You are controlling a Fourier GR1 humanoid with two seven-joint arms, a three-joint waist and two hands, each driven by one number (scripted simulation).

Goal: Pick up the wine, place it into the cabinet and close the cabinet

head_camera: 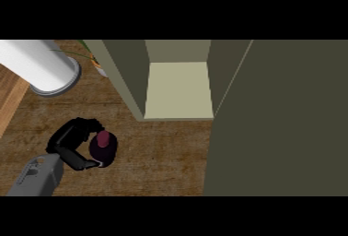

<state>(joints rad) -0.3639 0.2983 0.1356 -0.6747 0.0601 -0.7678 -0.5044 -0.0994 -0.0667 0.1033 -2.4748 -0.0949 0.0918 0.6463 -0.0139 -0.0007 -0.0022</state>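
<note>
A dark wine bottle with a maroon top is held tilted above the wooden counter at lower left, seen from above. My left hand is curled round it from the left, fingers and thumb wrapping its body. The olive cabinet stands in the middle of the view with its interior open and a pale shelf showing inside. Its door is swung open and fills the right side of the view. My right hand does not show.
A white cylinder on a grey round base stands at the upper left. A bit of a potted plant shows behind the cabinet's left wall. Bare wooden counter lies between the bottle and the cabinet.
</note>
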